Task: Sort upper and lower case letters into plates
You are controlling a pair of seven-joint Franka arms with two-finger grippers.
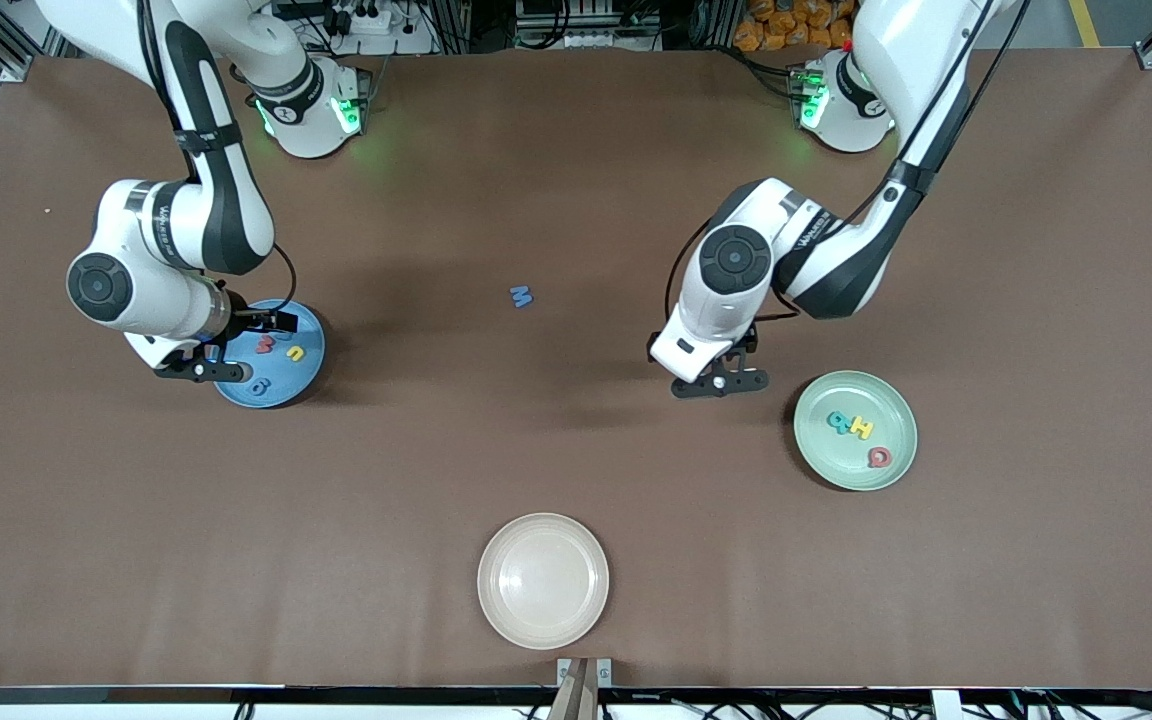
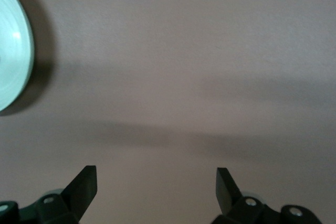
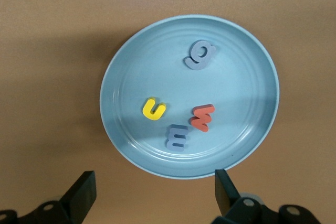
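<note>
Two plates hold sorted letters, and one blue letter M [image 1: 521, 296] lies loose near the middle of the table [image 1: 576, 150].

You have the right gripper [image 1: 219, 348] hanging over the blue plate [image 1: 281, 395], which sits toward the right arm's end of the table; its jaws stand apart and hold nothing. In that plate lie a yellow letter [image 3: 154, 109], a red letter [image 3: 202, 117] and two blue-grey letters [image 3: 200, 55], none touching another except the red one and its grey neighbour, which lie just beside each other. Your left gripper [image 1: 726, 378] hangs over bare table beside the mint green plate [image 1: 896, 470], jaws apart and empty. That plate, toward the left arm's end, carries a teal letter [image 1: 840, 421], a yellow H [image 1: 861, 428] and a red letter [image 1: 878, 457]. You also have a cream-white plate [image 1: 543, 580] near the table edge closest to the front camera.
</note>
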